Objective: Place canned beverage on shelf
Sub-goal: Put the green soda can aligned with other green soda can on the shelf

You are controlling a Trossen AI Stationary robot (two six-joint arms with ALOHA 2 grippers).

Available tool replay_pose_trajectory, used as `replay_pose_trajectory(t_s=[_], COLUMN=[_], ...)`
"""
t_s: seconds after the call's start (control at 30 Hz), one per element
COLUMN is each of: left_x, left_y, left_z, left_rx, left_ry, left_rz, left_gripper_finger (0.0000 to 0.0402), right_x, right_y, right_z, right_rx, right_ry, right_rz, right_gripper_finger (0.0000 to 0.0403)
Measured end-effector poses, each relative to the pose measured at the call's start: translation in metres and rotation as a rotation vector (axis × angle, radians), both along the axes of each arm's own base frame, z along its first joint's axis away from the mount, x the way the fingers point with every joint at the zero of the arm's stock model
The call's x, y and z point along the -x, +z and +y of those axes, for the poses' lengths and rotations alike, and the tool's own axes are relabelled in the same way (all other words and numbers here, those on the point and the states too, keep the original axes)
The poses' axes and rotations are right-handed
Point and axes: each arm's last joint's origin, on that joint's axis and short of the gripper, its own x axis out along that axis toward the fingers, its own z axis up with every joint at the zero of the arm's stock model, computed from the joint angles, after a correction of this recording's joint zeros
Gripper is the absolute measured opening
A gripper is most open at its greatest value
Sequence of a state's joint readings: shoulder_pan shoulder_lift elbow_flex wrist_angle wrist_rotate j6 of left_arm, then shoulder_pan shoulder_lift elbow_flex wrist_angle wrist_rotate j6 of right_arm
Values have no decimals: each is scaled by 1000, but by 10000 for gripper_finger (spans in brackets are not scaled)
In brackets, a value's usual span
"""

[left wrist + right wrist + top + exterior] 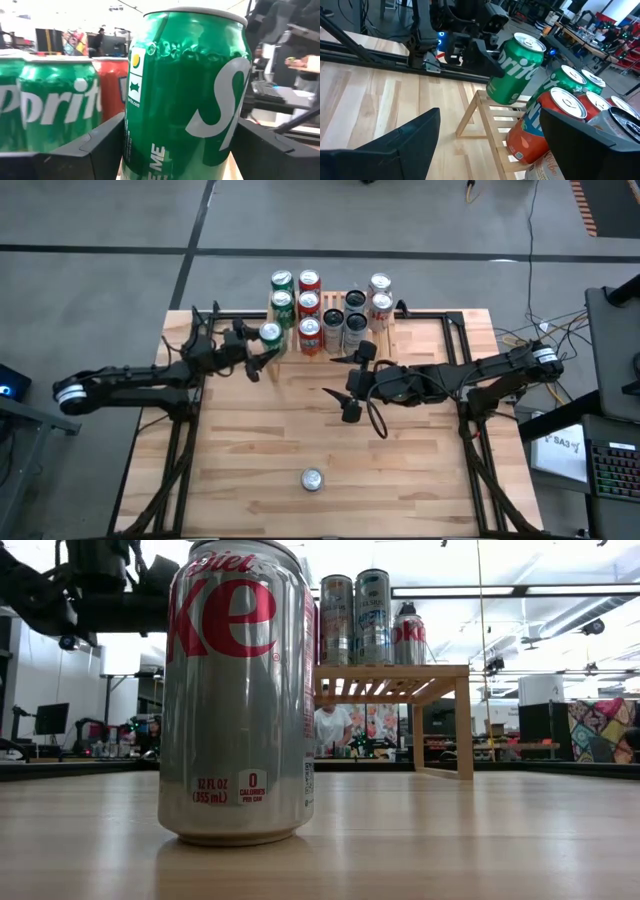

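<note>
**Green can held over the end of the shelf**

Gripping a green Sprite can point(270, 334), the left gripper point(266, 346) sits at the left end of the shelf point(322, 352), its dark fingers point(95, 150) pressed on either side of the can. The right wrist view shows this can tilted and lifted above the bare slats at that end, clear of the wood, with the left arm behind it.

The shelf stands at the far edge of the table point(300, 430) and already carries a cluster of cans: two more green cans point(282, 282) and three red cans point(309, 281) on the left part, dark and silver cans point(354, 302) toward the right. In the left wrist view another Sprite can point(55, 107) and a red can point(111, 87) stand just behind the held one.

The right gripper point(340, 385) hovers over the middle of the table, near the front of the shelf, with its fingers spread wide and nothing between them.

A lone silver Diet Coke can point(312, 479) stands upright near the front edge of the table, well apart from the shelf and both arms; it fills the low view, with the shelf seen beyond it.
</note>
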State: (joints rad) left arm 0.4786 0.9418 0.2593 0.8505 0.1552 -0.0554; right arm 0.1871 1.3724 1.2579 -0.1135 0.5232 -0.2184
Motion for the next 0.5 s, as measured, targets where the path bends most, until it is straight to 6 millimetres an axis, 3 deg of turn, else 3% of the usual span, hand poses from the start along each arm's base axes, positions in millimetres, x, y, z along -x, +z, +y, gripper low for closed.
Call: replay_pose_trajectory(t_s=[0.5], left_x=[-12], left_y=[-12], left_z=[8], left_rx=[23], left_ry=[43], left_rz=[9], left_gripper_finger=[286], right_x=[0], right_y=[-1], right_z=[-2], right_rx=[-12], right_ry=[-11], right_rz=[-2], right_gripper_finger=[329])
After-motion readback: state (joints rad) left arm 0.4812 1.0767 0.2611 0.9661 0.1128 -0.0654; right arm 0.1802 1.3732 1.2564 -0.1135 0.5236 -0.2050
